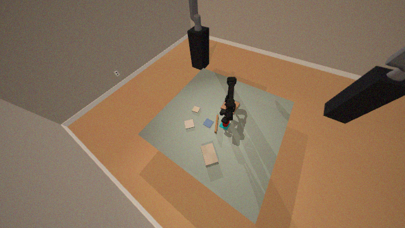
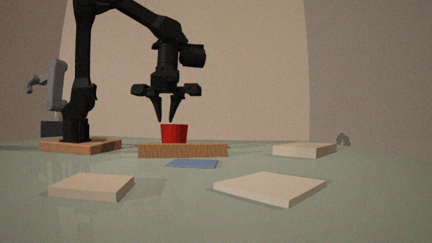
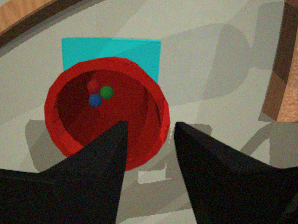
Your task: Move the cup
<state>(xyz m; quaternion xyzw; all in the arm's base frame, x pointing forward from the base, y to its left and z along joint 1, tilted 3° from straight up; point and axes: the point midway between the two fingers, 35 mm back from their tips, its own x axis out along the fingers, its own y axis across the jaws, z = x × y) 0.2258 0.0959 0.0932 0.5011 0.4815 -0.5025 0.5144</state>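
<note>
Just above the cup's [image 2: 173, 133] rim, the gripper [image 2: 165, 119] hangs with its fingers a little apart and nothing between them, their tips clear of the red wall in the exterior view. From the wrist view the cup stands upright on the teal pad [image 3: 109, 52], with a blue marble [image 3: 95, 100] and a green marble [image 3: 107, 91] resting on its floor, so the setting-down looks done and the release with it. What remains, by my judgement, is a clean retreat: lift straight up along the cup's axis rather than sideways, since one finger sits over the cup's near rim and any drift could clip the lip and tip it. A slow rise until the tips are well above the rim would be safest before swinging away. Beyond the cup, the wooden bar [image 2: 182, 150] lies just in front of it, the blue pad [image 2: 192, 163] nearer on the worktop [image 2: 371, 189], and pale slabs further out.
</note>
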